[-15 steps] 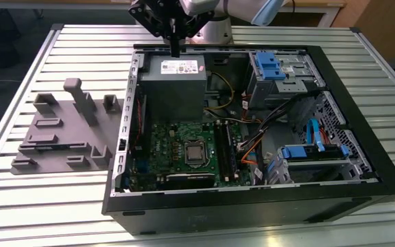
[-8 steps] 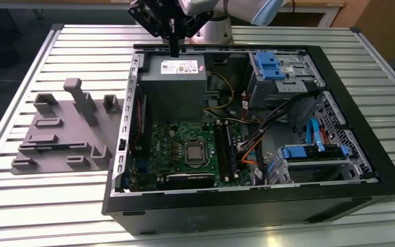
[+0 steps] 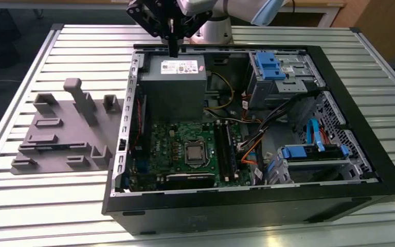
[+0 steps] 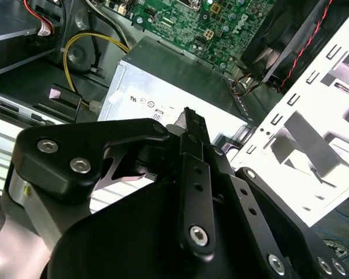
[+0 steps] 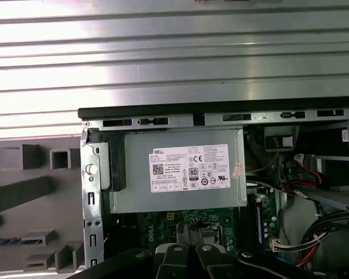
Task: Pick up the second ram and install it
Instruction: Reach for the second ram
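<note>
You have one white label (image 5: pixel 189 168), with barcode and certification marks, on the grey power supply (image 5: pixel 180 200); print not transcribed.

In the exterior view, bright light glares white off the ribbed silver metal desk (image 3: pixel 47 206) toward seven o'clock; the black metal hand (image 3: pixel 173 50) at twelve o'clock reads dark, nearly featureless.

Robotics lab, slatted metal bench (image 3: pixel 47 216), opened computer case (image 3: pixel 252 208)
</note>
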Controlling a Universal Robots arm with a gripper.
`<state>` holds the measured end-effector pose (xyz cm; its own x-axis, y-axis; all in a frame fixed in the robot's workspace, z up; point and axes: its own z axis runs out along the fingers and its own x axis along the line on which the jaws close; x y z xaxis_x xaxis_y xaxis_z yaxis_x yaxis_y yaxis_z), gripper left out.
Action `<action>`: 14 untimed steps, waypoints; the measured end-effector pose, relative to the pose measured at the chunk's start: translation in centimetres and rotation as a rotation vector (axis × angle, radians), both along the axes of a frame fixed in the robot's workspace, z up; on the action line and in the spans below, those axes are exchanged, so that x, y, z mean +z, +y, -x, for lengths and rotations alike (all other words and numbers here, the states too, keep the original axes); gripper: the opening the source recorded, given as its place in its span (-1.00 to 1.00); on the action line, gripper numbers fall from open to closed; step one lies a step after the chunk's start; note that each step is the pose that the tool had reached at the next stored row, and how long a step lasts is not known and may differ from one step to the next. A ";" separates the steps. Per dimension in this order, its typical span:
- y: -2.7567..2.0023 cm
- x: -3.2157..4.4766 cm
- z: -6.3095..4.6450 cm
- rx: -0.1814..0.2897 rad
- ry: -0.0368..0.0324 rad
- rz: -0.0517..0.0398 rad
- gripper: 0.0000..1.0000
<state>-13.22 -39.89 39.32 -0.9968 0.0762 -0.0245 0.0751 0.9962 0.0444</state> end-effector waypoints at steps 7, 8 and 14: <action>0.00 0.00 0.2 0.000 0.0000 0.0000 -0.79; 0.00 -0.01 0.2 0.000 0.0000 0.0000 -0.79; 0.00 -0.01 0.4 0.000 0.0000 0.0000 -0.79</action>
